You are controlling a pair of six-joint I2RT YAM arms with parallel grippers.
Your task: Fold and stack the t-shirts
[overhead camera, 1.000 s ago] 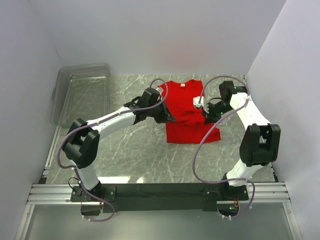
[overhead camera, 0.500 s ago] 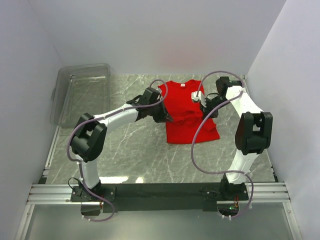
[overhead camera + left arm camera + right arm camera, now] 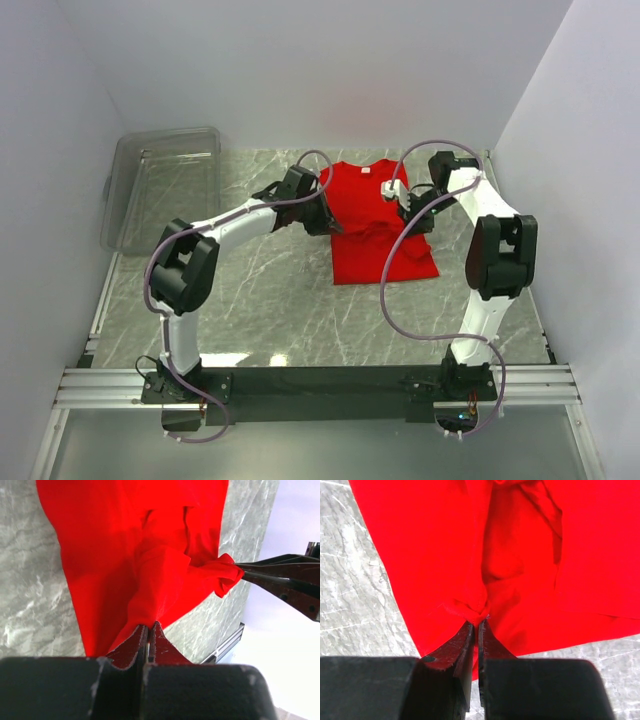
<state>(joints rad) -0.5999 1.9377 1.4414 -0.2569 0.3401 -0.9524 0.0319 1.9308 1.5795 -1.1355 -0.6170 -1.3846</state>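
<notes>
While my left fingers and right fingers are each clenched on a bunched side edge of the red t-shirt, which lies spread at the far middle of the counter, I judge the fold under way. Next, both sides must be laid down. The back wall crowds the collar, and open counter lies nearer me.

A grey marbled table stretches out in front of me. A red t-shirt lies on it toward the far right, neck pointing away from me, its cloth bunched up across the middle. A clear plastic bin sits at the far left, well apart from the t-shirt.
</notes>
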